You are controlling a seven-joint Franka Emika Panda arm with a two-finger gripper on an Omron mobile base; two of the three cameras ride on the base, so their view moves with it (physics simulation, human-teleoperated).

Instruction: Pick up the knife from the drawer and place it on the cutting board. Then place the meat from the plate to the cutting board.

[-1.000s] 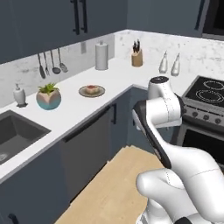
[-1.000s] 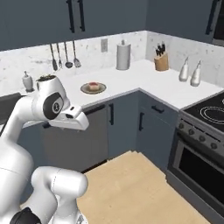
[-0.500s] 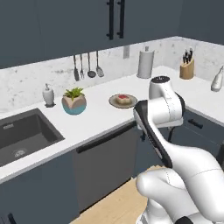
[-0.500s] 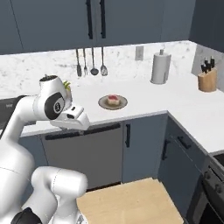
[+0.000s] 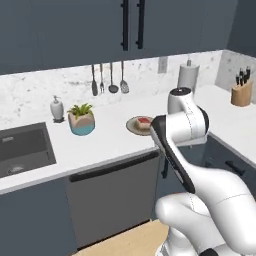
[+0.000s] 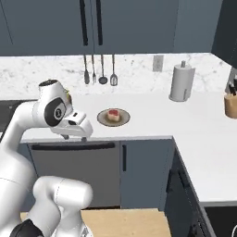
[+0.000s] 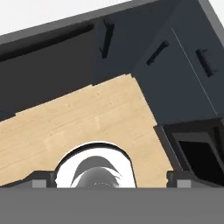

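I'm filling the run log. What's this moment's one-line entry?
tool: open, empty | meat: on plate | knife: unseen | phase: approach

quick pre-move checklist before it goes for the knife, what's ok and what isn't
1. Claw open and holding nothing: ok.
2. Red raw meat slab resting on the round brownish-tan plate: ok.
3. Plate sitting fully on the white marble counter, away from its edge: ok.
4. Orange-handled knife located: cannot tell, it isn't visible.
5. Dark-brown wooden cutting board located: cannot tell.
6. Slate-blue drawer open: not ok, every cabinet front visible looks closed.
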